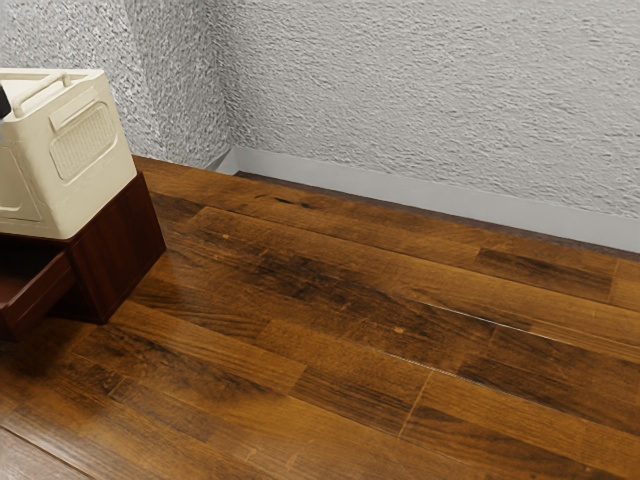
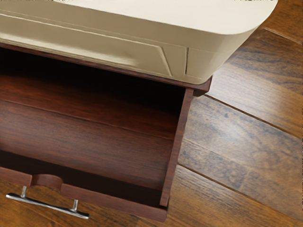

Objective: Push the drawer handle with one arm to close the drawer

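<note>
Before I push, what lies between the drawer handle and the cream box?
In the wrist view: the drawer front, the open drawer, its visible floor bare, then the cabinet's front edge.

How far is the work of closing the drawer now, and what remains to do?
Done: no closing shows; the drawer stands well out of its dark red wooden cabinet, its inside exposed. In hand: my wrist camera looks onto the drawer, but nothing touches the metal bar handle. Left: contact with the handle, then the whole push inward.
</note>
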Robot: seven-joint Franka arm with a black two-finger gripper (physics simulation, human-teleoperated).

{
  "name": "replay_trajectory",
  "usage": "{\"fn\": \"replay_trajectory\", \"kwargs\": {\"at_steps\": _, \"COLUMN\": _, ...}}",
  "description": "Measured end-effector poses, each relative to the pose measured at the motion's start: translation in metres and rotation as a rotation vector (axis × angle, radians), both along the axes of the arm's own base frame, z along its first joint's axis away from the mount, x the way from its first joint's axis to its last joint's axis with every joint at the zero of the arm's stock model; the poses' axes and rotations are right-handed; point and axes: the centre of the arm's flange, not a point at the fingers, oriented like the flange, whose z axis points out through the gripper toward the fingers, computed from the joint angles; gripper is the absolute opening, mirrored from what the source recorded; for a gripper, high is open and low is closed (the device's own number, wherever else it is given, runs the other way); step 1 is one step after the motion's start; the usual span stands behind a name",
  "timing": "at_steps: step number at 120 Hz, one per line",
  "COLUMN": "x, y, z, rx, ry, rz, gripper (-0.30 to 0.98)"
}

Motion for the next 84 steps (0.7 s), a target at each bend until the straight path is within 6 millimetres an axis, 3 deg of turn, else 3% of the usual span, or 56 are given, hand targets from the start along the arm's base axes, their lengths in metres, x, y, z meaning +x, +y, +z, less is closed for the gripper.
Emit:
{"fn": "replay_trajectory", "kwargs": {"at_steps": 16, "x": 0.000, "y": -0.005, "z": 0.006, "rx": 0.004, "ry": -0.011, "rz": -0.011, "gripper": 0.69}}
{"fn": "replay_trajectory", "kwargs": {"at_steps": 28, "x": -0.023, "y": -0.021, "z": 0.072, "rx": 0.059, "ry": -0.139, "rz": -0.031, "gripper": 0.69}}
{"fn": "replay_trajectory", "kwargs": {"at_steps": 41, "x": -0.005, "y": -0.069, "z": 0.092, "rx": 0.083, "ry": -0.176, "rz": -0.131, "gripper": 0.69}}
{"fn": "replay_trajectory", "kwargs": {"at_steps": 48, "x": -0.002, "y": -0.078, "z": 0.093, "rx": 0.084, "ry": -0.177, "rz": -0.149, "gripper": 0.67}}
{"fn": "replay_trajectory", "kwargs": {"at_steps": 56, "x": -0.006, "y": -0.076, "z": 0.088, "rx": 0.074, "ry": -0.150, "rz": -0.142, "gripper": 0.51}}
{"fn": "replay_trajectory", "kwargs": {"at_steps": 69, "x": -0.019, "y": -0.061, "z": 0.053, "rx": 0.049, "ry": -0.035, "rz": -0.103, "gripper": 0.23}}
{"fn": "replay_trajectory", "kwargs": {"at_steps": 84, "x": -0.053, "y": -0.054, "z": 0.022, "rx": 0.054, "ry": 0.035, "rz": -0.085, "gripper": 0.06}}
